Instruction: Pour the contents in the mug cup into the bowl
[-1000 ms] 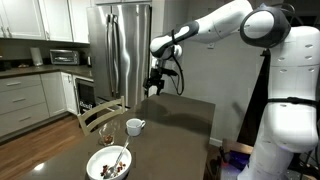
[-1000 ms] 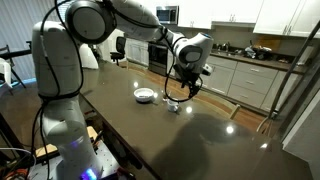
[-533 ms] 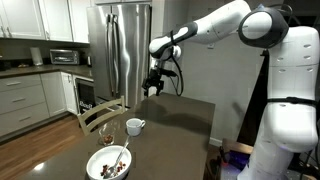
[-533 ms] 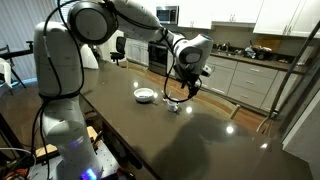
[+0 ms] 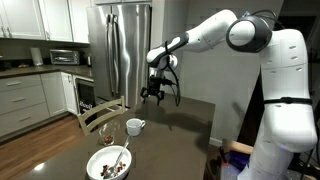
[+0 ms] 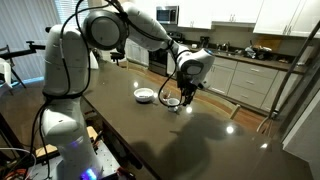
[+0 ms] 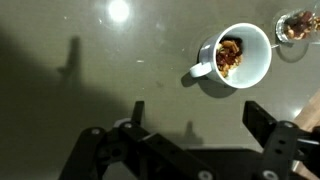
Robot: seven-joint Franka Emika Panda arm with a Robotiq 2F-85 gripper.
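Note:
The small white mug cup (image 5: 134, 126) stands upright on the dark table, handle to one side; it also shows in the other exterior view (image 6: 173, 104). In the wrist view the mug cup (image 7: 252, 62) holds dark brown and reddish contents (image 7: 229, 55). The wider white bowl (image 5: 108, 164) with a light utensil sits nearer the table's front edge and holds similar bits; it shows too in an exterior view (image 6: 145, 95). My gripper (image 5: 155, 93) (image 6: 187, 94) hangs open and empty above the table, beside the mug cup, its fingers (image 7: 200, 120) apart.
The dark table (image 5: 185, 125) has its edge near the bowl. A wooden chair (image 5: 100, 115) stands against the table by the mug. A steel fridge (image 5: 125, 45) and kitchen counters (image 6: 250, 65) lie behind.
The arm has swung and the gripper has dropped lower, closer to the mug cup. Mug cup and bowl have not moved.

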